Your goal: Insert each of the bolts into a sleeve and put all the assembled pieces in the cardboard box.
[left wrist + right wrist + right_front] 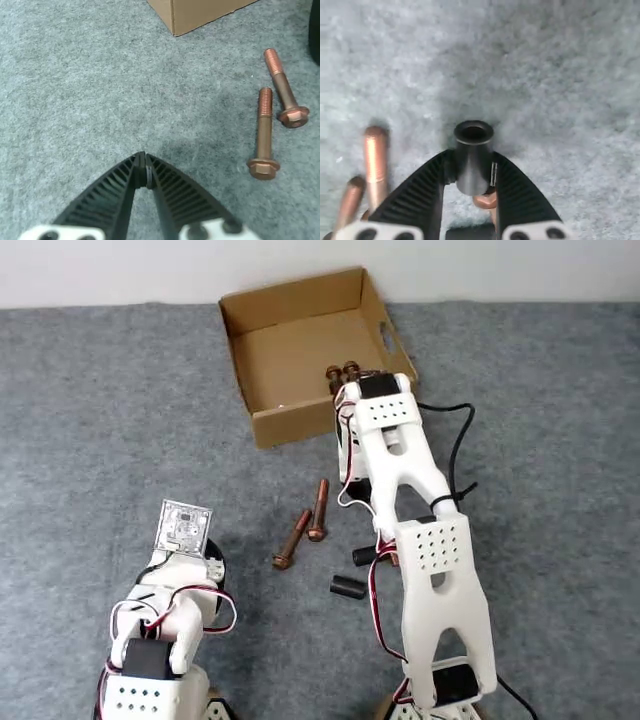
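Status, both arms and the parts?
Left gripper shut, empty. Right gripper shut on sleeve, at cardboard box's near wall. Three bolts, two sleeves loose on carpet.

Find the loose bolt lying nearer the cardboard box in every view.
High view: bolt at centre, below the box.
Left wrist view: bolt, the farther of two from the left tool.
Right wrist view: bolts beside the right tool; cannot tell which.
Shared landmark: the box's corner.
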